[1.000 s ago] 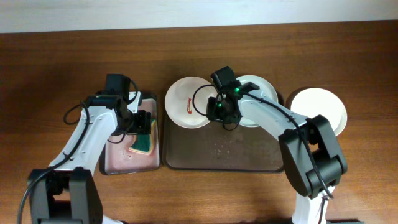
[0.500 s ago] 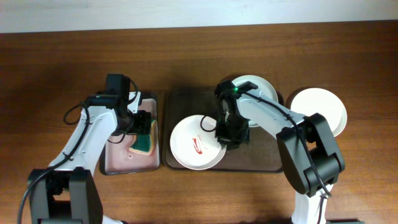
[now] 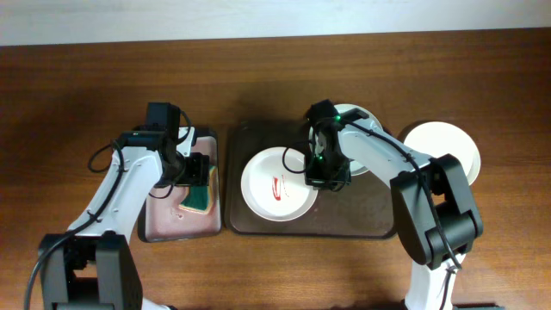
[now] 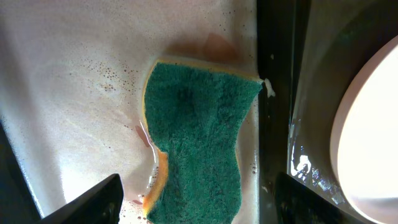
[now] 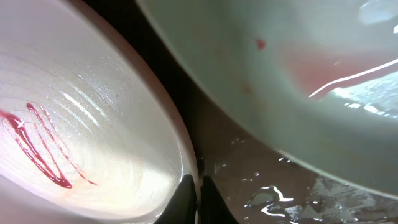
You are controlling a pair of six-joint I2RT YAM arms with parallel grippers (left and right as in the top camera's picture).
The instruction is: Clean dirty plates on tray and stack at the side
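Verify closed right claw (image 3: 316, 176) pinches rim of red-smeared round white plate (image 3: 274, 186) beside it; slide level, slowly.

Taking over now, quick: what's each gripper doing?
Left gripper: open above the green sponge, holding nothing.
Right gripper: shut at the rim of the smeared plate; grip unclear.

Robot lab bench: two robot arms (image 3: 379, 155) at wooden table (image 3: 69, 86), staged dirty plates (image 3: 277, 183), tray (image 3: 353, 220), sponge (image 3: 200, 196).
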